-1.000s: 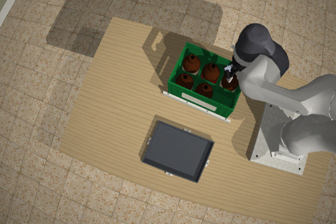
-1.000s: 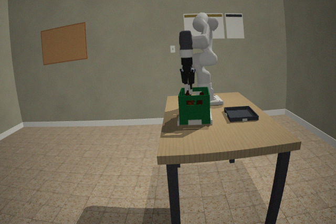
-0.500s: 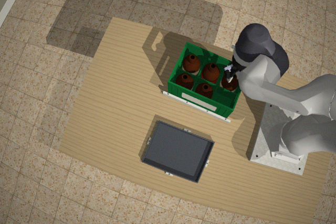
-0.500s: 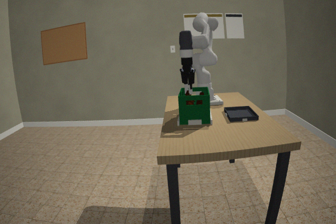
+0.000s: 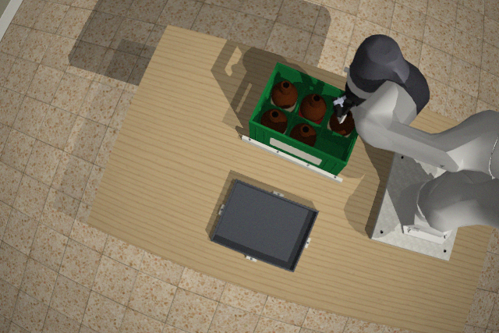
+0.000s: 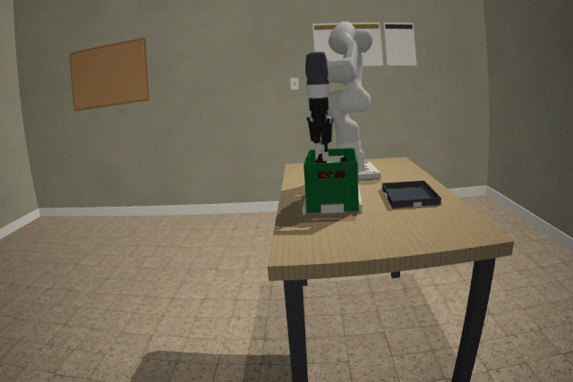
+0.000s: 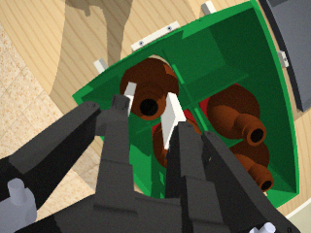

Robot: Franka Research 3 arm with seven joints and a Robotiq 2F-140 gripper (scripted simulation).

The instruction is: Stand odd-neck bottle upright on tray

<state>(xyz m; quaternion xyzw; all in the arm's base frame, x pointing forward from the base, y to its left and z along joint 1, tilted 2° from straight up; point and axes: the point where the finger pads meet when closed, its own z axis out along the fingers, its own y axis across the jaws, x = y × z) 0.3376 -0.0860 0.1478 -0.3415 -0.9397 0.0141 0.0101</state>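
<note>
On a wood-grain table (image 5: pixel 161 160) (image 6: pixel 393 239) (image 7: pixel 39 29), a green crate (image 5: pixel 262 136) (image 6: pixel 330 192) (image 7: pixel 284 121) is positioned beside a dark tray (image 5: pixel 262 220) (image 6: pixel 412 192) (image 7: pixel 296 53).

All five brown bottles are contained in the crate; the odd-necked one cannot be identified. The neck of the base-end bottle (image 5: pixel 340 126) (image 7: pixel 149 75), in the row farther from the tray, is grasped by the gripper (image 5: pixel 341 116) (image 6: pixel 321 153) (image 7: pixel 149 100), though pad contact is partly obscured. The crate and tray are seated level.

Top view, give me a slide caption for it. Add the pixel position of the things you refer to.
A robot arm reaches into a green crate (image 5: pixel 297 154) (image 6: pixel 331 192) (image 7: pixel 286 121) of brown bottles, beside an empty dark tray (image 5: pixel 263 222) (image 6: pixel 412 193) (image 7: pixel 297 58).
</note>
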